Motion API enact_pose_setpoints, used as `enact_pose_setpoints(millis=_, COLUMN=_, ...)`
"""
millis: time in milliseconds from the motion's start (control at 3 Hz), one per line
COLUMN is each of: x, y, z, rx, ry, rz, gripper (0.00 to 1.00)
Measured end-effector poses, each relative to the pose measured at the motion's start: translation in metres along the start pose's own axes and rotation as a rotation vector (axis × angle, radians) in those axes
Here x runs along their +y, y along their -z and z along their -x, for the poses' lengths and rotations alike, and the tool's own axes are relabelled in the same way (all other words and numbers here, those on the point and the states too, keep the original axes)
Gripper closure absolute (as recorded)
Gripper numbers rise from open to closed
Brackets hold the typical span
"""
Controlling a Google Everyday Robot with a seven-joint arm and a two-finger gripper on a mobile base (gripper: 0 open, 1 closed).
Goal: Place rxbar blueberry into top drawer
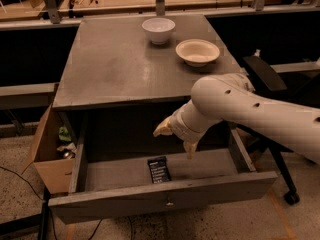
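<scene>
Holding nothing in the fingers (163,129): spread apart and released, one tip pointing left, the other pointing down. Hovering the gripper (176,140) in the mouth of the pulled-out top drawer (165,189), above the drawer floor and under the front edge of the table (115,64). Noting the rxbar blueberry (159,169) lying flat on the drawer floor, about mid-width, close behind the front panel, dark wrapper with white text lines facing up. Sitting just below and left of the lower fingertip, not touching it, clear of both fingers. Tracing the white arm (240,104) back from the gripper, bulging at a rounded joint in front of the table's right front corner, then running off the right edge of view. Spotting a small metal knob (170,202) at the centre of the drawer's front panel. Seeing two bowls standing on the table toward the back: a white bowl (158,30) near the rear centre, a shallow tan bowl (197,51) to its right and slightly nearer, close but apart. Marking a brown cardboard box (47,159) just left of the drawer, open, with small clutter inside, contents too unclear to name. Catching a black chair (262,71) right of the table, partly hidden behind the arm.
</scene>
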State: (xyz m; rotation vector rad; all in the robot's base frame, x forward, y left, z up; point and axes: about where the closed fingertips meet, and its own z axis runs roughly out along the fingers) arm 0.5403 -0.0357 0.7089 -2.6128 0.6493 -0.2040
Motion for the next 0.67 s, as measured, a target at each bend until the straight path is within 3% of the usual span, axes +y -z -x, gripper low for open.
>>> enact_pose_setpoints(millis=333, x=-0.0234, y=0.0738, z=-0.0192, rx=0.094, ry=0.009, rz=-0.013, gripper=0.00)
enact_pose_setpoints(millis=667, x=-0.0234, y=0.0738, z=-0.0192, rx=0.094, ry=0.009, rz=-0.013, gripper=0.00)
